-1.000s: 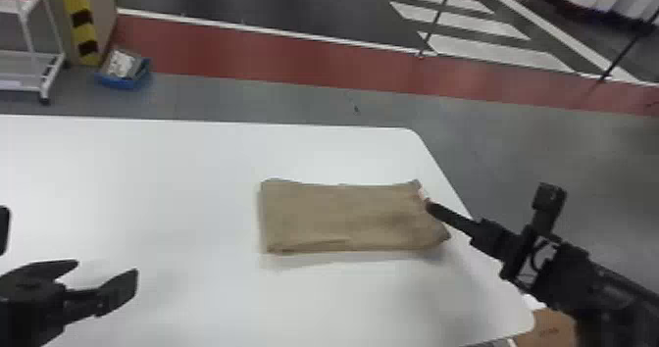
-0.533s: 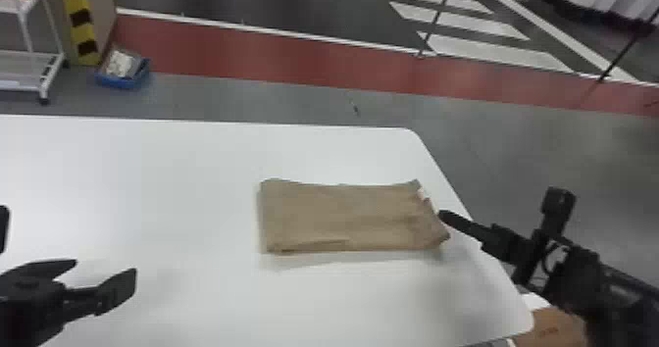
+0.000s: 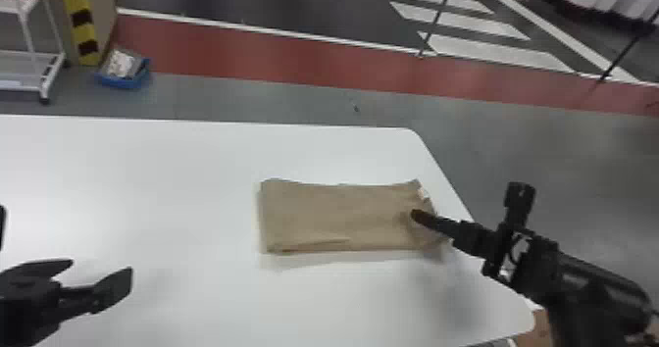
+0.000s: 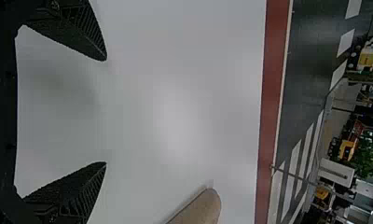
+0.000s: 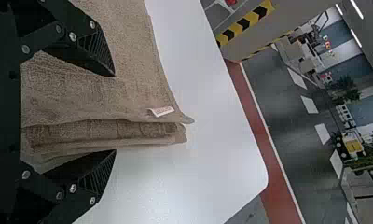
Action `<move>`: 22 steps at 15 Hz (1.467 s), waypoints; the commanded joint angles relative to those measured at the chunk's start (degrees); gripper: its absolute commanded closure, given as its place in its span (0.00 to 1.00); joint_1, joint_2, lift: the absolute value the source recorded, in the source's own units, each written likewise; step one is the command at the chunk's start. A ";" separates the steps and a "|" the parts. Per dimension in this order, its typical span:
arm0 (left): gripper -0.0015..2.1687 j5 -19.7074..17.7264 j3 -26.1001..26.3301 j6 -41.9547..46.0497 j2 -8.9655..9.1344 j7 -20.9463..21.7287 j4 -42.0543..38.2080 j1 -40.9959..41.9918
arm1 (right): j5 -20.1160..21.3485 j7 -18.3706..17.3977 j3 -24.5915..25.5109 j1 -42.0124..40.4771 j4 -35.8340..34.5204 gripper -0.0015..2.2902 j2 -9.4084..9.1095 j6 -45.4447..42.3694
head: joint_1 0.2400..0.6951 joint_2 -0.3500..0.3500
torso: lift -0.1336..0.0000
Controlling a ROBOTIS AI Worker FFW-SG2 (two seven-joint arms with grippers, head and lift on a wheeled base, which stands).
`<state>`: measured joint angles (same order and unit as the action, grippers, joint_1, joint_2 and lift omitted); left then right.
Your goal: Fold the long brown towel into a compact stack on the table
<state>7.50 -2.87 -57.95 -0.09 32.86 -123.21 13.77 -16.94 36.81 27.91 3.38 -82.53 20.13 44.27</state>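
Note:
The brown towel [image 3: 338, 216] lies folded into a flat rectangle on the white table [image 3: 196, 174], near its right edge. My right gripper [image 3: 419, 217] is at the towel's right end in the head view. In the right wrist view my right gripper [image 5: 114, 113] stands open, one finger over the towel [image 5: 133, 70] and the other beyond its layered edge, where a small white tag shows. At the lower left of the head view, my left gripper [image 3: 100, 270] is parked open over bare table. The left wrist view has the left gripper [image 4: 106, 112] with nothing between its fingers, and a towel corner [image 4: 203, 207].
The table's rounded far right corner [image 3: 412, 131] lies beyond the towel, and its right edge runs under the right arm. On the floor behind are a blue bin [image 3: 122, 79] and a white rack [image 3: 29, 88]. A cardboard box [image 3: 542, 329] stands below the table's right side.
The right gripper first drew back a little to the right from the towel's end, then moved left over it. The towel and the left arm look unchanged.

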 commanded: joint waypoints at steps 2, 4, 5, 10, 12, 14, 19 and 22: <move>0.04 -0.03 -0.29 0.51 0.24 0.01 0.60 -0.24 | 0.06 0.28 -0.14 0.31 0.62 0.29 -0.01 -0.19 | 1.00 0.03 | 0.07; 0.04 -0.03 -0.29 0.51 0.24 0.01 0.69 -0.24 | -0.91 0.37 0.12 0.22 0.53 0.44 -0.01 -0.37 | 1.00 0.03 | 0.07; 0.04 -0.03 -0.38 0.51 0.24 0.01 0.69 -0.24 | -1.70 0.37 0.48 0.14 0.53 0.49 -0.01 -0.54 | 1.00 0.03 | 0.07; 0.04 -0.12 -0.90 0.51 0.24 0.36 0.60 -0.24 | -2.31 2.04 1.79 0.05 0.53 0.53 0.17 -1.07 | 1.00 0.03 | 0.07; 0.04 -0.12 -1.08 0.51 0.24 0.45 0.52 -0.24 | -2.14 2.66 2.50 0.05 0.53 0.53 0.26 -0.72 | 1.00 0.03 | 0.07; 0.04 -0.20 -1.17 0.51 0.24 0.45 0.60 -0.24 | -1.96 3.09 2.23 -0.39 0.53 0.34 0.43 -0.54 | 1.00 0.03 | 0.07; 0.05 -0.20 -1.17 0.51 0.24 0.45 0.52 -0.24 | -0.55 3.01 2.50 -0.57 0.53 0.23 1.31 0.69 | 1.00 0.02 | 0.07; 0.05 -0.20 -1.08 0.51 0.24 0.45 0.60 -0.24 | 0.68 2.92 1.71 -0.48 1.06 0.24 1.40 0.69 | 1.00 0.00 | 0.07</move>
<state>7.29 -4.02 -57.44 -0.09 33.31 -122.64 13.53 -16.66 39.79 30.11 2.87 -81.69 21.48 44.94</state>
